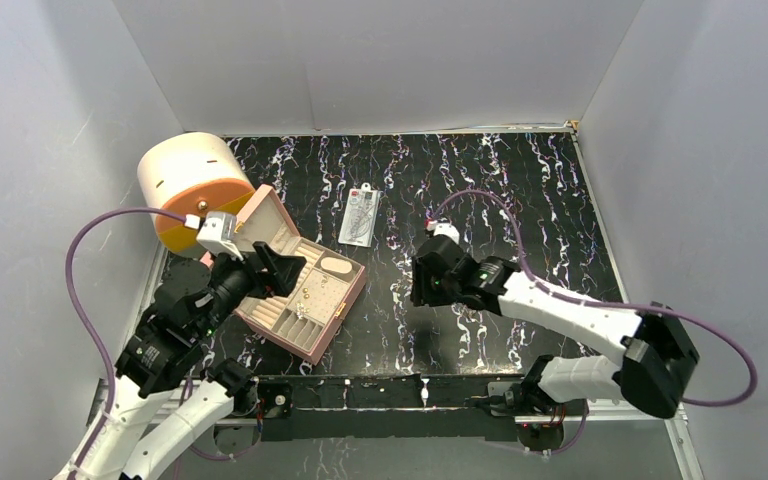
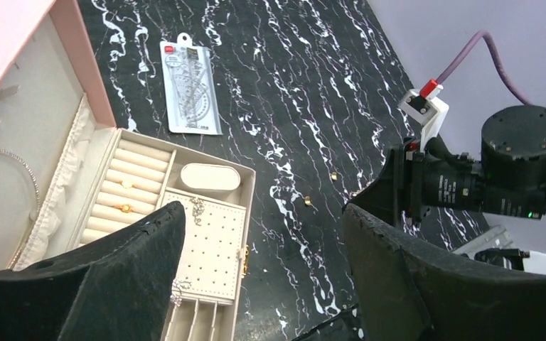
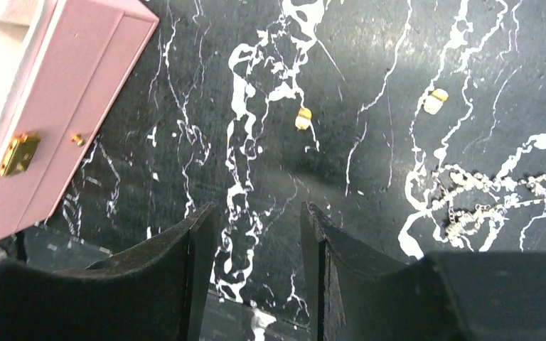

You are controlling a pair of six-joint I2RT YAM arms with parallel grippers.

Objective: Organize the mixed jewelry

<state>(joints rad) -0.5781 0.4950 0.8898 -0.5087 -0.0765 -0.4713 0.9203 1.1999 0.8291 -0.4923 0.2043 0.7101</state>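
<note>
Studs (image 2: pixel 308 202) of gold colour lie loose on the black marbled table (image 1: pixel 520 200), between the open pink box (image 3: pixel 64 142) at the left and the right gripper (image 3: pixel 256 213). That gripper hovers low over the table just right of the box, its fingers parted a moderate way with only bare table between them. One stud (image 3: pixel 303 118) lies just beyond the fingertips, touching neither; a second stud (image 3: pixel 435 101) lies farther off to the side, and near it a thin silvery chain (image 3: pixel 483 199) lies in a loose tangle. The left gripper (image 2: pixel 259 213) hangs above the box, fingers spread wide and holding nothing; below it small gold pieces (image 2: pixel 125 185) sit in the padded rolls. A clear packet (image 2: pixel 190 89) lies on the table, far of the box.
</note>
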